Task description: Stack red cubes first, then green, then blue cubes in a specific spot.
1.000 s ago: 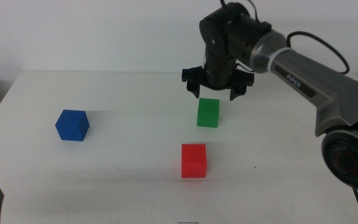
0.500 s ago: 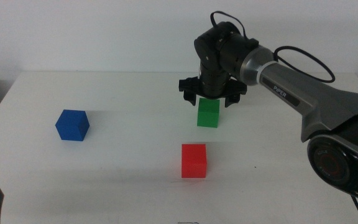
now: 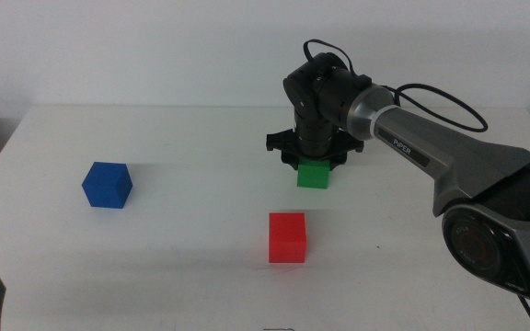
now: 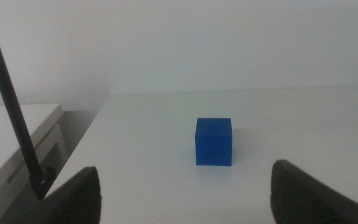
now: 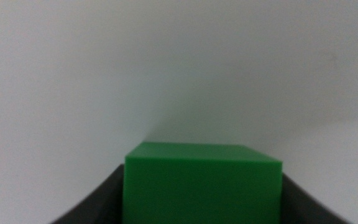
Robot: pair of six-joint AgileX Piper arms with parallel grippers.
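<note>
My right gripper (image 3: pixel 312 158) has come down over the green cube (image 3: pixel 314 175) at the table's middle back, closing, with one jaw on each side of it. In the right wrist view the green cube (image 5: pixel 204 186) fills the space between the jaws of the right gripper (image 5: pixel 204 214). The red cube (image 3: pixel 287 237) sits alone on the white table (image 3: pixel 182 257), in front of the green one. Far to the left lies the blue cube (image 3: pixel 107 185). The waiting left gripper (image 4: pixel 185 199) stays open at the bottom left corner, facing the blue cube (image 4: pixel 214 142) from a distance.
The right arm (image 3: pixel 449 161) with its black cable reaches in from the right side. A thin black rod (image 4: pixel 11 106) and a low white shelf (image 4: pixel 17 134) stand beyond the table's left edge.
The right gripper has dropped from just above the green cube to around it, and its jaws look narrower. The green cube has shifted slightly to the right; the other cubes and the left arm have not moved.
</note>
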